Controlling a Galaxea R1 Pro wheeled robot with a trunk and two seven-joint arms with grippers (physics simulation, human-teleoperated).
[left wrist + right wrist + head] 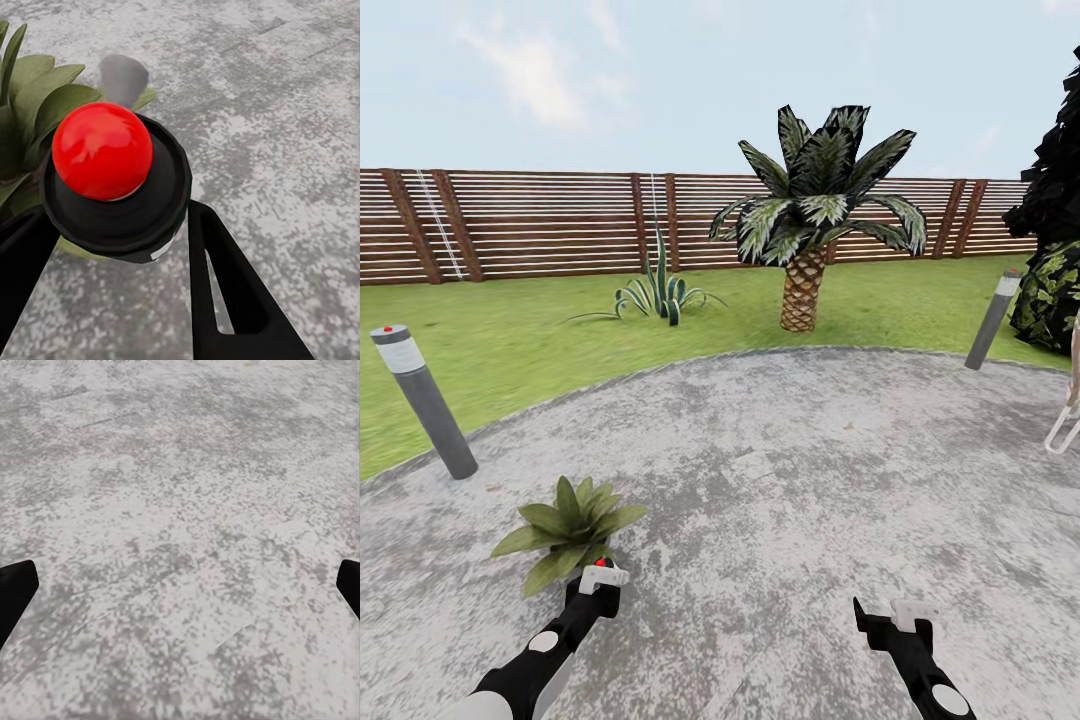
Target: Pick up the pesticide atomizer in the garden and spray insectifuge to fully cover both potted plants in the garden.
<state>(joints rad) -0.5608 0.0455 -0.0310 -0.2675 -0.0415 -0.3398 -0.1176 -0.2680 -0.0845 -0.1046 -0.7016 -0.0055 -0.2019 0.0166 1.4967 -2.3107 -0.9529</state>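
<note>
Head view: a potted plant (pixel 568 528), a rosette of broad green leaves with its pot hidden beneath them, stands on the grey patio (pixel 790 480). The left tool (pixel 603 577) sits just beside it, carrying the pesticide atomizer (pixel 601 570), seen as a dark top with a red cap.

Left wrist view: the fingers (pixel 225 285) are clamped around the atomizer's dark body, its red ball cap facing the camera, plant leaves behind.

Right wrist view: fingertips (pixel 15 592) spread wide over bare paving, holding nothing.

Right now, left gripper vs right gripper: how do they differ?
The left gripper is shut on the atomizer, whose red cap shows between its fingers; the right gripper is open and holds nothing. The left sits next to the potted plant; the right is over bare patio. Both are black and held low.
</note>
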